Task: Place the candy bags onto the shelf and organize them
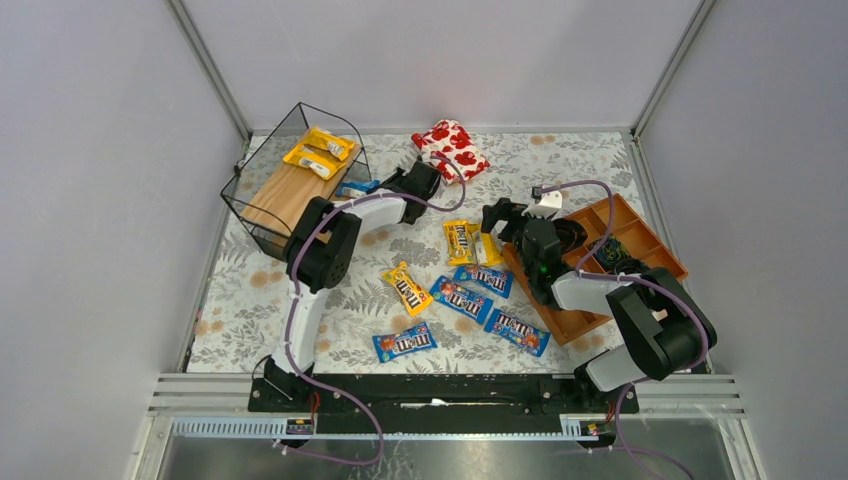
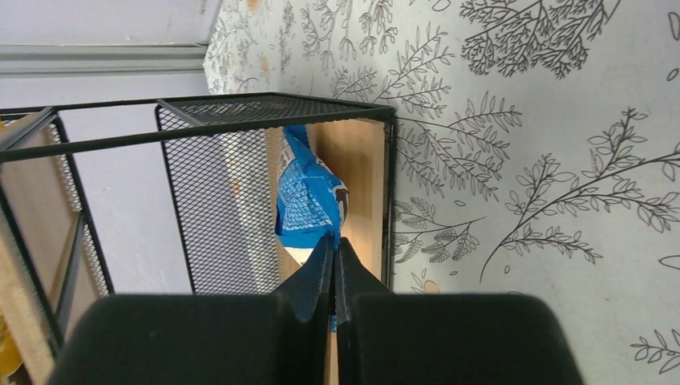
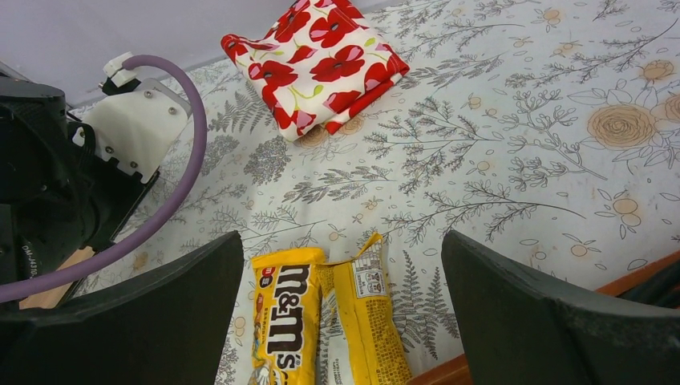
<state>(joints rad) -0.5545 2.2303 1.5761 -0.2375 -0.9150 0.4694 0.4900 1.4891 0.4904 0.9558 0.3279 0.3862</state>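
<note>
Floral-print tablecloth [image 1: 590,170], grey walls [image 1: 100,200]. Left gripper [image 2: 334,265] pinched tight on blue M&M's packet [image 2: 309,196] inside wire shelf [image 1: 285,195], upper left. Right gripper [image 3: 341,241] spread wide, holding nothing, above two yellow M&M's packets [image 3: 321,329], centre.

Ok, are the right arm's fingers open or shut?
Open: the right fingers stand wide apart over two yellow candy bags, gripping nothing.

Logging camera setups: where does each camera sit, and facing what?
Top: above and behind, looking down on the table; left arm, right arm show.
Left wrist: faces the shelf; left hand, shut, pinches a blue bag.
Right wrist: faces yellow bags and a flowered pouch; right hand open.
Shared with top: those bags, that pouch.
</note>
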